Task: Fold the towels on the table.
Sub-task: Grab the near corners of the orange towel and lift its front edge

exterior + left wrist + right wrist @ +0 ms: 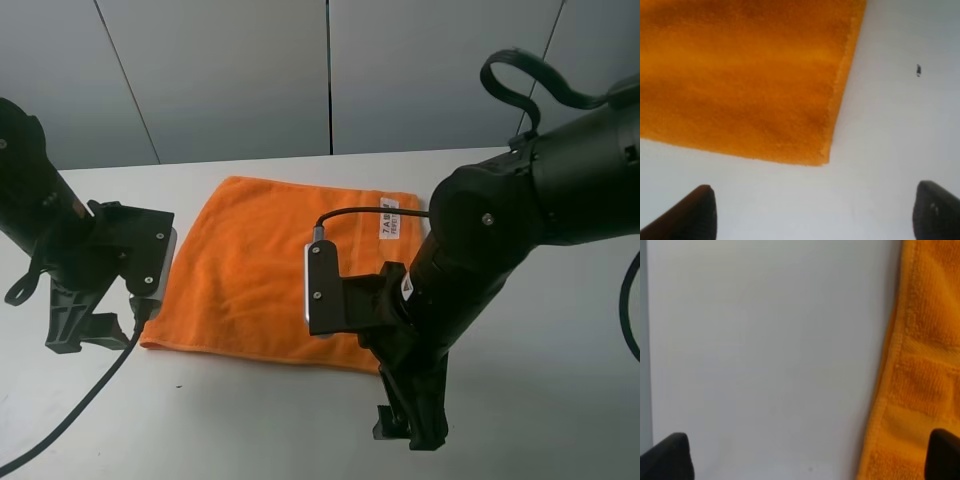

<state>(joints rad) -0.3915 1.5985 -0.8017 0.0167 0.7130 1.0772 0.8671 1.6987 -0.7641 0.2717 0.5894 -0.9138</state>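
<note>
The towel (265, 270), bright orange terry cloth, lay spread flat near the middle of the white table (560, 380), its far edge toward the grey wall panels; no fold or doubled layer could be seen in it, so the folding appeared not yet begun and every fold remained to be made.

The two black arms stood low over the near side; the left gripper (815, 217) hovered just off the towel's near left corner, the right gripper (805, 460) over bare table beside the near right edge.

Both sets of jaws were spread wide and held nothing; in the left wrist view the corner lay ahead of the fingertips (700, 215), apart from them; in the right wrist view one fingertip (945, 455) sat over or just beside the stitched border band (920, 375), and whether it touched the cloth could not be told.

To judge by this, the step in hand was the approach to the near corners, with pinching, lifting and carrying them across all left to do.

A small white printed label (389, 222) showed at the far right corner; a tiny dark speck (918, 70) marked the tabletop near the left corner.
</note>
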